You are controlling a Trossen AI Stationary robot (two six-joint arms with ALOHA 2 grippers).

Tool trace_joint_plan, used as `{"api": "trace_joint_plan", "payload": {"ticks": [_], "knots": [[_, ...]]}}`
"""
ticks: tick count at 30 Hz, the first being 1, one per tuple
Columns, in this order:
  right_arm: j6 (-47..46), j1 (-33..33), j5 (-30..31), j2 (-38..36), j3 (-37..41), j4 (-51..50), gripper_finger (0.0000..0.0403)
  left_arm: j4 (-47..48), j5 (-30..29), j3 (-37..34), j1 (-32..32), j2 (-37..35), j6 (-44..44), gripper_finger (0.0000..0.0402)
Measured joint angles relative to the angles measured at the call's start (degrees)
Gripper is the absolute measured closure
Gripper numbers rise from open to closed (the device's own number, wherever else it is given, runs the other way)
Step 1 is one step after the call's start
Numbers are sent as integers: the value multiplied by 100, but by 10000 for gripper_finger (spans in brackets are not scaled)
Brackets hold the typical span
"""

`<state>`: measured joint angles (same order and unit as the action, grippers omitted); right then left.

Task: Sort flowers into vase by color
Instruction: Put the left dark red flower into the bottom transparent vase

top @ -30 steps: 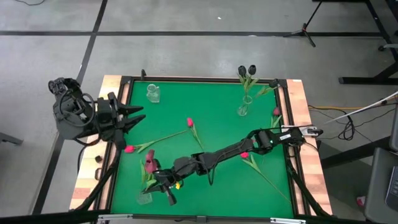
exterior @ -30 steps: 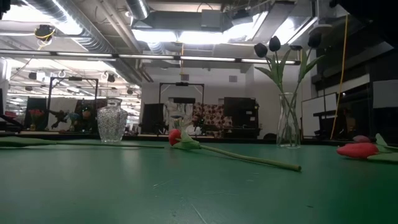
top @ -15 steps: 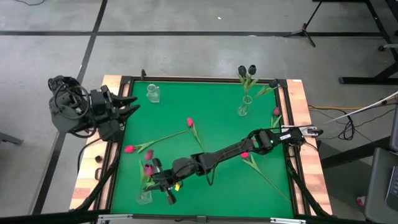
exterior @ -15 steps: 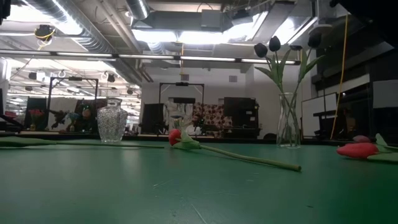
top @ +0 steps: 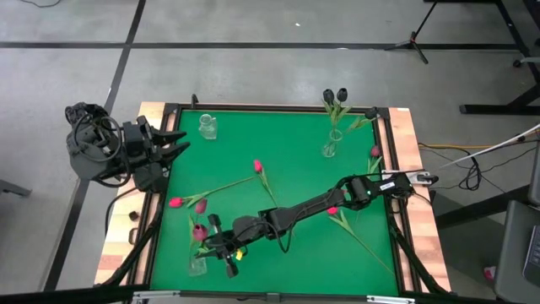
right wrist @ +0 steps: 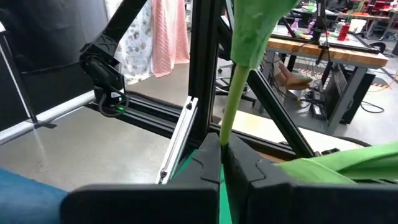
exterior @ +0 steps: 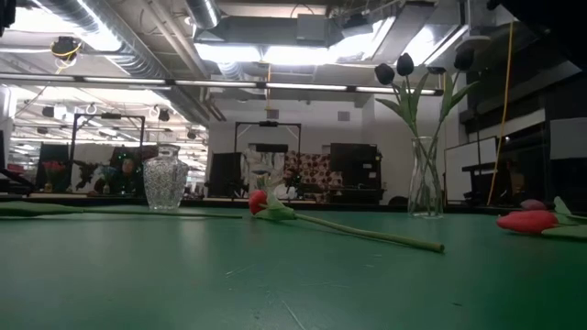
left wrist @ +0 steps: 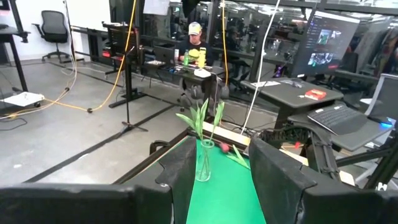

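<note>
High view: you see the green table from above, with the right arm stretched across it toward the near-left corner and the left arm pulled back off the table's left edge.
Right gripper: well above the near-left of the mat, beside a small clear vase; your right wrist view shows its fingers pressed together on a green stem, so it is clamped on a flower.
Held flower: a dusky maroon-pink tulip; its head sits just above the gripper in the high view, over the near-left vase, with green leaves trailing beside it.
Left gripper: at the table's left border, well apart from every flower; your left wrist view shows its two fingers standing apart with nothing between them.
Loose tulips: a bright pink-red tulip lies left of centre; another pink-red head lies mid-table, one shows close against the right arm, and one lies by the right edge.
Tall vase: far right of the mat, holding three near-black tulips.
Faceted glass vase: far left of the mat.
Low view: a pink-red tulip lies flat mid-table, the tall vase stands upright behind it to the right, and the faceted vase to the left.
</note>
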<state>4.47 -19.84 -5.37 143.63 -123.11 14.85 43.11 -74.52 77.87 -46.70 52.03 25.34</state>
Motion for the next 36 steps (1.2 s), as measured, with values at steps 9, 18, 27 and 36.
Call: {"api": "trace_joint_plan", "payload": {"ticks": [9,18,27,36], "knots": [[-131,0,21,192,9,224,398,-2,1,2,0,0,2,257],[-269,0,129,293,9,238,380,-4,2,2,0,2,4,257],[-284,0,-136,302,9,280,361,-15,11,1,2,2,77,257],[-578,0,-175,302,9,231,256,-17,26,1,0,2,129,257]]}}
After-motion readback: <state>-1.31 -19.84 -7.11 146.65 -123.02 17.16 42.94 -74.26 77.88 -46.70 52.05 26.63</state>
